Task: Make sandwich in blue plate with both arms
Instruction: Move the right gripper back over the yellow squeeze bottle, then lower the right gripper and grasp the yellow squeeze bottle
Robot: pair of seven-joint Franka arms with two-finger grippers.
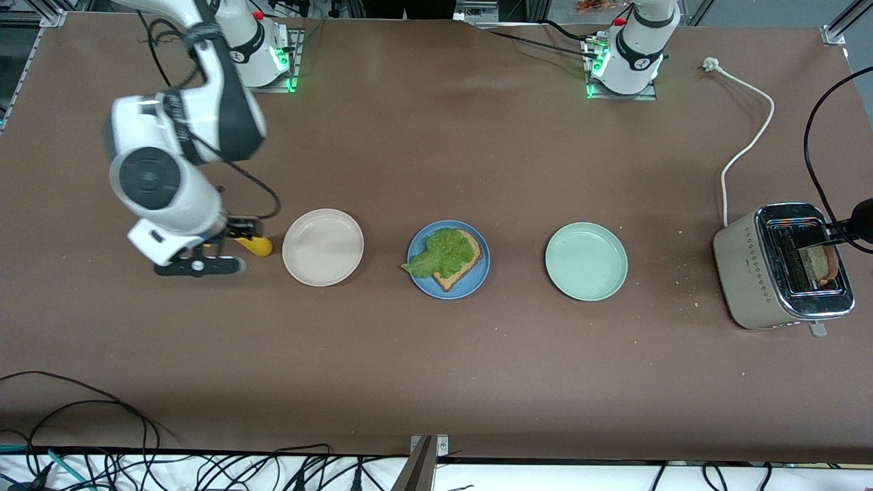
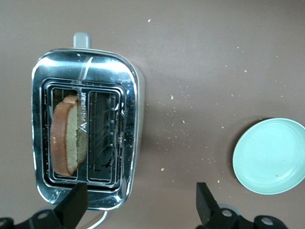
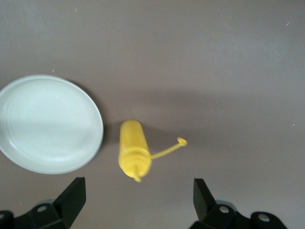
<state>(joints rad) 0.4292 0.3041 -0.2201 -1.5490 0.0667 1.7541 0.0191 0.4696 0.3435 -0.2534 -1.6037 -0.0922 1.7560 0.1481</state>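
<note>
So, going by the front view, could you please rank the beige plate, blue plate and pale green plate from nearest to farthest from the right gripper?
1. Beige plate, beside the right gripper.
2. Blue plate, mid-table.
3. Pale green plate, toward the left arm's end.

Both arms hang raised, left claw (image 2: 138,205) and right claw (image 3: 136,200) spread wide.

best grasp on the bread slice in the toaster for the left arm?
Take the bread slice by its top crust, coming straight down from above. It stands on edge in one slot of the toaster, so only that upper edge is exposed. The left gripper is over the toaster, open; its fingers should straddle the slice's thin faces.
</note>
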